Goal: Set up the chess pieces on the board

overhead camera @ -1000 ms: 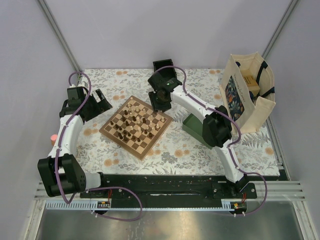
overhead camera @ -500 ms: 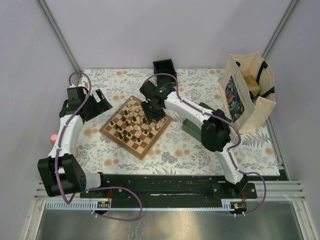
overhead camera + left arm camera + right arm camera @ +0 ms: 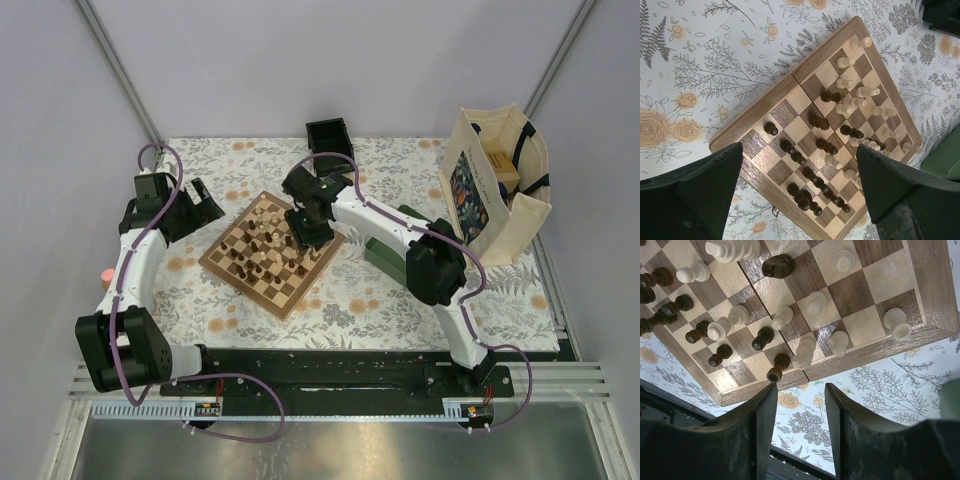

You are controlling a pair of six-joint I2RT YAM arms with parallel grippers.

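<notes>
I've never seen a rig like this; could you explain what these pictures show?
This is a robot: two arms, each ending in a two-finger gripper. The wide picture comes from a camera fixed above and behind them; the other two from cameras on the wrists, their dark fingers framing the view. On the flowered cloth lie a chessboard with jumbled pale and dark chess pieces, a black box, a green tray and a tote bag. The left gripper and right gripper are open, holding nothing.
</notes>
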